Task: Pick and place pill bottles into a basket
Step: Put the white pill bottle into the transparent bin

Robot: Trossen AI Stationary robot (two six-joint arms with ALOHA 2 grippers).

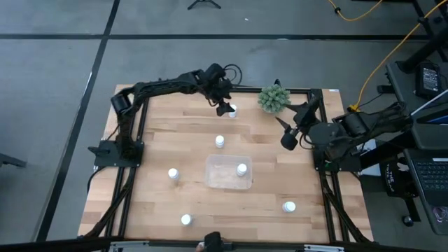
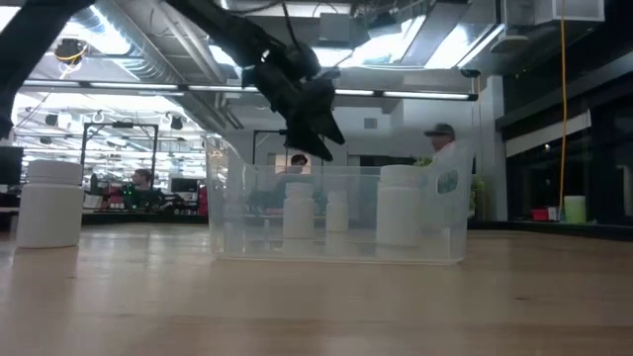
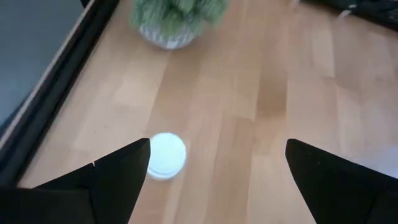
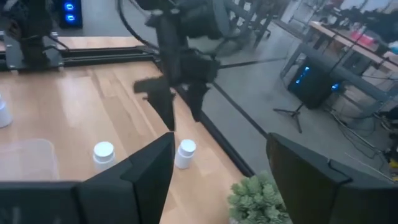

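Left gripper (image 1: 225,106): fingers spread, above the pill bottle (image 1: 233,110) at top centre.
Right gripper (image 1: 285,129): fingers apart, empty, right of centre.
Basket (image 1: 217,173): centre, one bottle (image 1: 241,169) inside.

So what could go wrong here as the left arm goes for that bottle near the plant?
The open left gripper hangs above the small white capped pill bottle, which sits off-centre beside one finger, so closing might tip it. The spiky green plant stands close by; a wide swing toward the clear plastic basket could brush it.
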